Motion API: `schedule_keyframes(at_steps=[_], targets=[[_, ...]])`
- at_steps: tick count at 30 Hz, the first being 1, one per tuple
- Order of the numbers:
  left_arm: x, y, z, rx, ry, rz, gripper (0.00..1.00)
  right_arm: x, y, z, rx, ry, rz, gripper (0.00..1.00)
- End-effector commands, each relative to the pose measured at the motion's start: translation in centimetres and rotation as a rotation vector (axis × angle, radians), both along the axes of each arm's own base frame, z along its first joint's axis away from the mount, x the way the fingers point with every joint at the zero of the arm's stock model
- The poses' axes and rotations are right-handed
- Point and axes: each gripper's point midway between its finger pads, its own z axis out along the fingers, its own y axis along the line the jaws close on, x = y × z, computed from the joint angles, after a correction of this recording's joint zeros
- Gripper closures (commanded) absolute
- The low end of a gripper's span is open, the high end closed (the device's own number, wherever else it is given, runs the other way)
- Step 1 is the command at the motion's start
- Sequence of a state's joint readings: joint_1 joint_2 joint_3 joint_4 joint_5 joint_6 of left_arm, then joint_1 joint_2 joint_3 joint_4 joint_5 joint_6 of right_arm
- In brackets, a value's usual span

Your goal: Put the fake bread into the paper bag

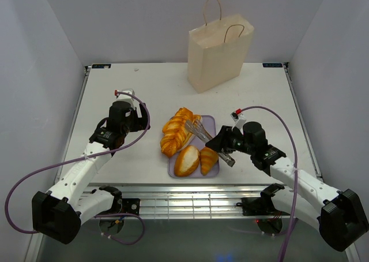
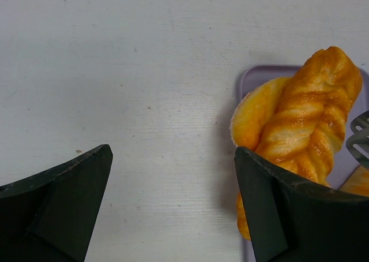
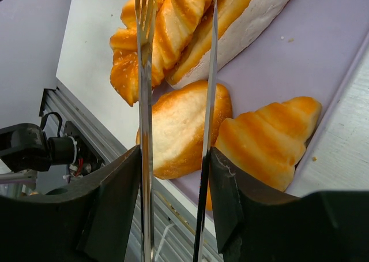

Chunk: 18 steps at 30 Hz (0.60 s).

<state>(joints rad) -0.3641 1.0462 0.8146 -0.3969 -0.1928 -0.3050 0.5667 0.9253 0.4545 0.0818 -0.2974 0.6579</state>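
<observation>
The fake bread (image 1: 186, 161) lies on the lilac tray (image 1: 211, 123). The long axis of the braided loaf (image 1: 174, 136) runs from near-left to far-right. The paper bag (image 1: 219, 57) stands upright behind the tray, and its inside is hidden. The right gripper (image 3: 173, 204) clamps metal tongs (image 3: 145, 100) over the bread. The left gripper (image 2: 173, 158) is spread wide above the table (image 2: 144, 71).

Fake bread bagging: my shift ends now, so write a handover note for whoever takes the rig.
Left hand: open, empty, above bare table left of the lilac tray.
Right hand: shut on metal tongs, held over the fake bread.
Fake bread: visible pieces all lie on the tray.
Paper bag: upright at the far side, inside unseen.
Done: tongs in hand. Left: bag every piece.
</observation>
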Motion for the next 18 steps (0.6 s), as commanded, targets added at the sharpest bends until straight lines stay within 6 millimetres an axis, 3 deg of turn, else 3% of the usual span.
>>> schedule_keyframes(at_steps=[1, 18], targets=[[0.1, -0.6, 2.2, -0.030, -0.048, -0.018, 0.02, 0.4, 1.1, 1.6, 0.053, -0.049, 0.012, 0.46], [0.0, -0.9, 2.5, -0.041, -0.054, -0.031, 0.02, 0.1, 2.4, 0.6, 0.047, 0.028, 0.006, 0.43]])
